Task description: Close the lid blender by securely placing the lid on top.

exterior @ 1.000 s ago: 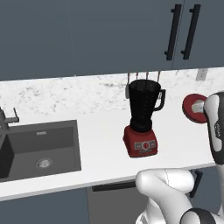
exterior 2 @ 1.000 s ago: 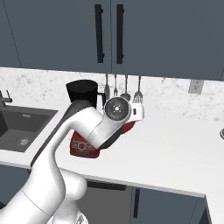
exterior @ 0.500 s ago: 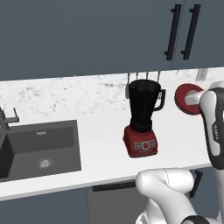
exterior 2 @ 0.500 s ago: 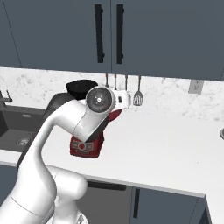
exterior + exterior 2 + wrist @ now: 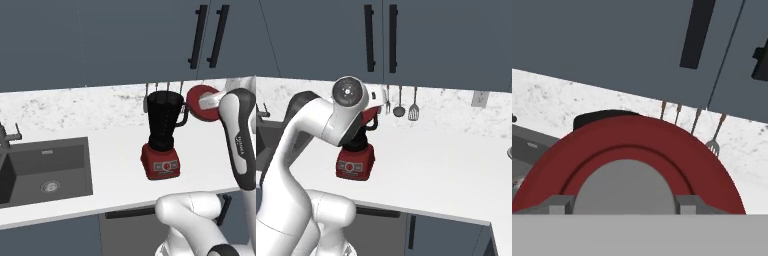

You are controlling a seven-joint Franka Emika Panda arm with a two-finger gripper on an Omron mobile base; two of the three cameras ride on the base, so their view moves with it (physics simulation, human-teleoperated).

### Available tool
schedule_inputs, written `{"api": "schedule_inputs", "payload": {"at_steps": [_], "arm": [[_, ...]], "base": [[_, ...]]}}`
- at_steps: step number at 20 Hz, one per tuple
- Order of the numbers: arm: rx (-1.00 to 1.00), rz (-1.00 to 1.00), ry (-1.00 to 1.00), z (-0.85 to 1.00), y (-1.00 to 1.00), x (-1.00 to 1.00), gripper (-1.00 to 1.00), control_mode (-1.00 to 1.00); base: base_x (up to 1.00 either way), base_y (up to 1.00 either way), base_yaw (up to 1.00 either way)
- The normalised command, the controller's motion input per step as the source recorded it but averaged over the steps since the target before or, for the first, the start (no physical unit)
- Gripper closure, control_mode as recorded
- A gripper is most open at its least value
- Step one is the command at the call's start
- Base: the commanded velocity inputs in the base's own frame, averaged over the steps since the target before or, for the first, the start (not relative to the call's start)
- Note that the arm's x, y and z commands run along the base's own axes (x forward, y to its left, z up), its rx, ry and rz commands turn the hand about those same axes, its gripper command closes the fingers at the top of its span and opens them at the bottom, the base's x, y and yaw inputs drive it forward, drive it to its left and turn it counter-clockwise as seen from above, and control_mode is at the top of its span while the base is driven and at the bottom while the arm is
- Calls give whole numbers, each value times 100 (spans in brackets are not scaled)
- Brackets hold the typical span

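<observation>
Step in hand, as judged: carry the lid [image 5: 202,102] over the blender [image 5: 162,134] and seat it on the jar's open rim. The pincer [image 5: 209,101] pinches the lid by its pale grey centre cap; in the hand view the red disc [image 5: 629,160] sits right at the finger tips, the cap between them. The lid is held on edge, its face turned sideways rather than down, beside the jar's handle and about level with the rim, so the blender stands just off the pincer's tip side and mostly below it. In the hand view the dark jar rim [image 5: 604,117] peeks just past the lid's far edge. The blender rests on the white counter [image 5: 115,165], upright, jar on its red base, mouth uncovered. To do this well: roll the wrist until the disc lies flat and parallel to the rim, centre it over the mouth before descending, avoid clipping the handle, lower straight, press lightly, and release only once it sits level all round.
</observation>
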Motion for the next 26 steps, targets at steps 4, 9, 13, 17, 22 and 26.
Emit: {"api": "schedule_inputs", "payload": {"at_steps": [4, 9, 13, 17, 22, 26], "arm": [[0, 1, 0, 28, 46, 1, 100, -100], [-1, 0, 1, 5, 29, 19, 100, -100], [-4, 0, 7, 0, 23, 30, 100, -100], [-3, 0, 11, 1, 18, 31, 100, -100], [-1, 0, 8, 15, 10, 23, 100, -100], [0, 0, 1, 18, 4, 21, 100, -100]], "base": [[0, 0, 0], [0, 0, 0], [0, 0, 0], [0, 0, 0], [0, 0, 0], [0, 0, 0]]}}
